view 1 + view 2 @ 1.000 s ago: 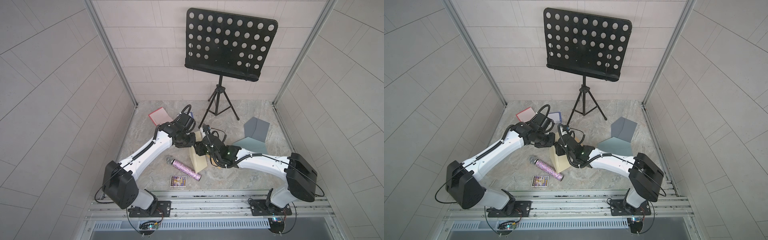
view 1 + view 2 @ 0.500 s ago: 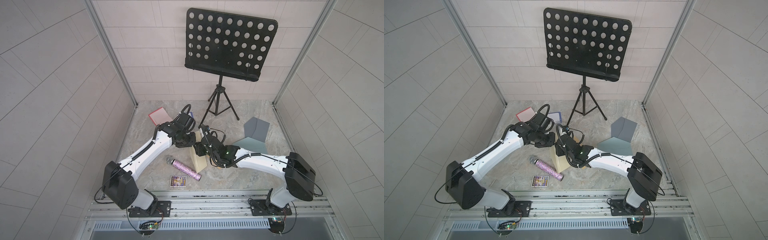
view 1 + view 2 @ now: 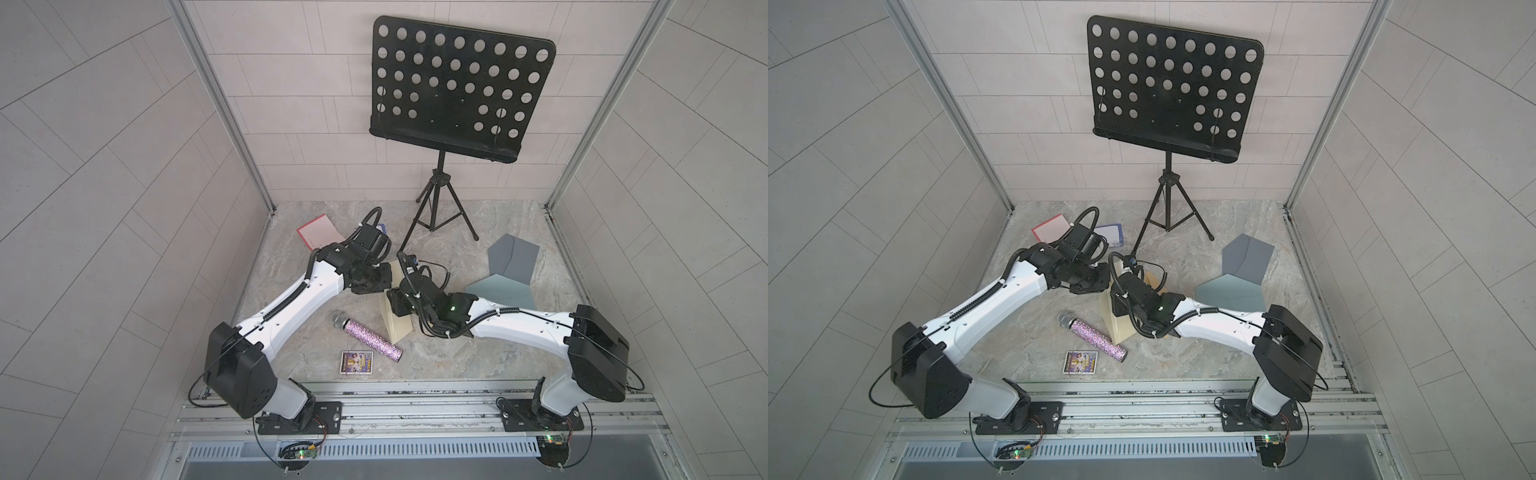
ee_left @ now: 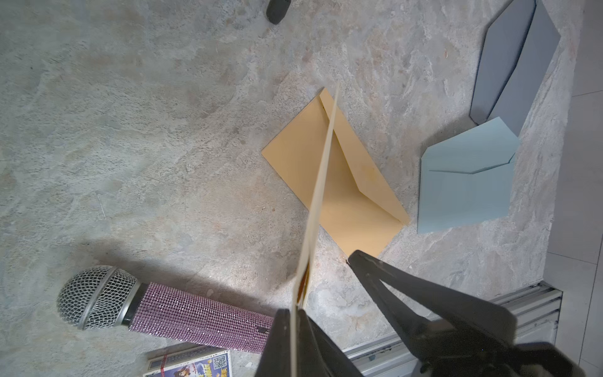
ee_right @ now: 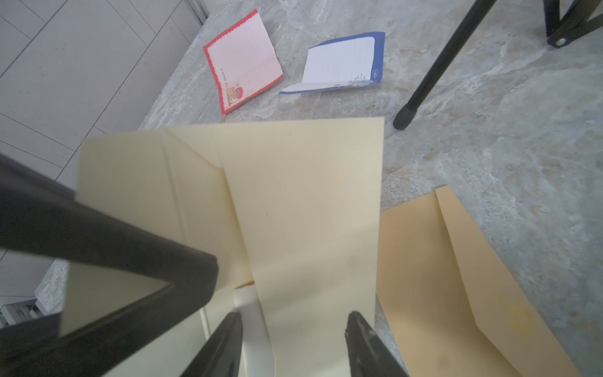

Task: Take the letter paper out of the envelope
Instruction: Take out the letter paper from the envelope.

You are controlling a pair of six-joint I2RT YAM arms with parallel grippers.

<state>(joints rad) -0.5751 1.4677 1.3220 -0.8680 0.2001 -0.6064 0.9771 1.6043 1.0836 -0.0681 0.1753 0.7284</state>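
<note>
A cream envelope [image 5: 293, 202] hangs off the table, pinched at one edge by my shut left gripper [image 4: 295, 311]; both top views show it between the two arms [image 3: 398, 329] [image 3: 1116, 328]. Its flap side faces the right wrist camera. A white strip of letter paper [image 5: 253, 313] peeps out from under the front panel. My right gripper [image 5: 293, 321] is open, its fingers [image 5: 228, 329] standing either side of that panel, one next to the white strip. The right gripper's finger [image 4: 424, 293] also shows in the left wrist view, apart from the envelope's edge [image 4: 321, 182].
A tan envelope [image 4: 326, 169] lies flat under the arms, with a light blue envelope [image 3: 498, 291] and a grey one [image 3: 513, 257] to its right. A glitter microphone [image 3: 370, 337] and a card [image 3: 356, 362] lie in front. Red-edged [image 3: 318, 230] and blue-edged [image 3: 1113, 235] papers and a music stand [image 3: 440, 195] are behind.
The right gripper has crept a little closer to the envelope and its jaws have narrowed slightly. The left gripper has held the envelope still.
</note>
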